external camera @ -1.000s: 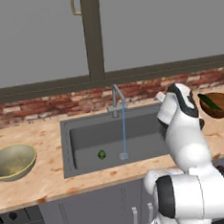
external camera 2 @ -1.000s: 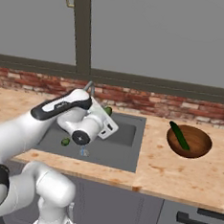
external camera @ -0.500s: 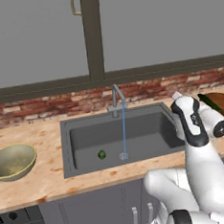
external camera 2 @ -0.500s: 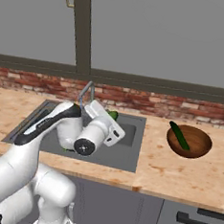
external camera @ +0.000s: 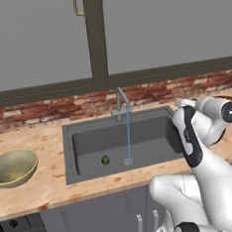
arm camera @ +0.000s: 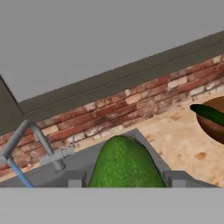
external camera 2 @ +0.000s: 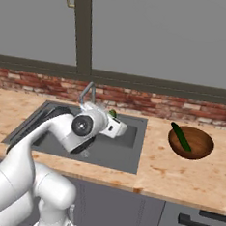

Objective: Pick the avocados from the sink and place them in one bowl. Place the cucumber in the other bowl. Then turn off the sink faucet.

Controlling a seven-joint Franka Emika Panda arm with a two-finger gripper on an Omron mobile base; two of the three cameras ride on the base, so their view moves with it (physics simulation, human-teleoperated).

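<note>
Between the fingers [arm camera: 124,179], low in the hand view, sits a bright green avocado [arm camera: 124,164], clamped on both sides. From the right base camera it peeks out at about one o'clock of the white wrist, above the sink [external camera 2: 130,155]. A second avocado [external camera: 106,160] lies on the basin floor, at nine o'clock of the water stream falling from the faucet [external camera: 120,101]. On the counter [external camera 2: 177,176], the cucumber [external camera 2: 180,136] rests in the brown bowl [external camera 2: 192,143]; the olive bowl [external camera: 13,168] stands well apart at the far left.

Glossy white rounded arm [external camera: 209,179] w/ dark joints (black round caps).
</note>
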